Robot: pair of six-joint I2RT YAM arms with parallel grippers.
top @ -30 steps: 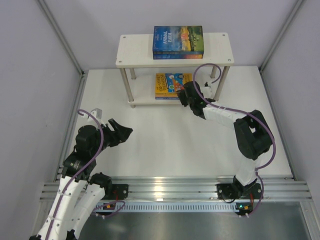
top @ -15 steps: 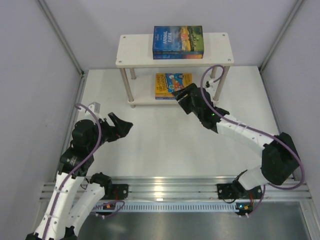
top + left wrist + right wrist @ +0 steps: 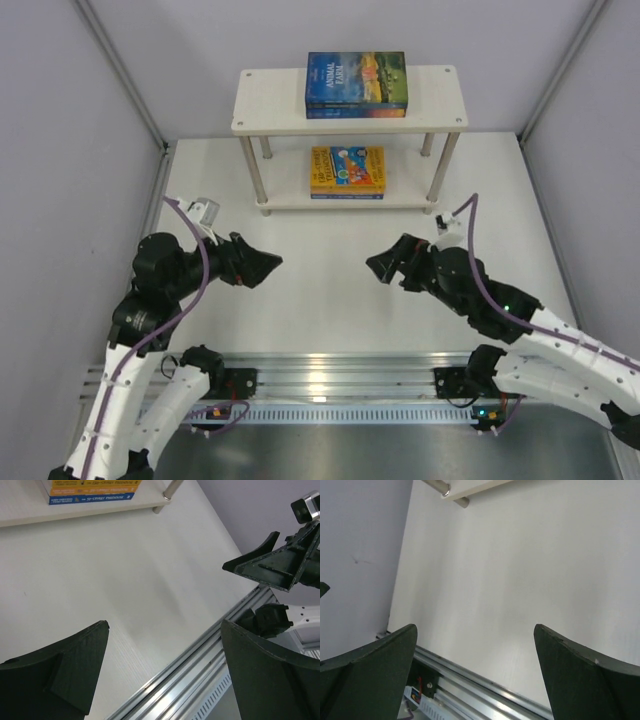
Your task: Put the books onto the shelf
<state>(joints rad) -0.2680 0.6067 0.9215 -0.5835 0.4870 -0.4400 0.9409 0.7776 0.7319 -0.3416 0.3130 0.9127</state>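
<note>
White table (image 3: 320,300) below; books (image 3: 356,85) lie on both boards of the shelf (image 3: 270,100), upper centre. I see left gripper (image 3: 266,267) and right gripper (image 3: 380,266) spread, empty; their facing tips could clash if I advance carelessly.

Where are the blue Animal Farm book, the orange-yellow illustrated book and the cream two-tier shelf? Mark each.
Blue Animal Farm book (image 3: 356,80): top external view, cover centre.
Orange-yellow illustrated book (image 3: 347,168): top external view, cover centre.
Cream two-tier shelf (image 3: 270,100): top external view, bare left of top board.

Lab enclosure (plain walls (image 3: 60,150), aluminium rail (image 3: 340,375)).
</note>
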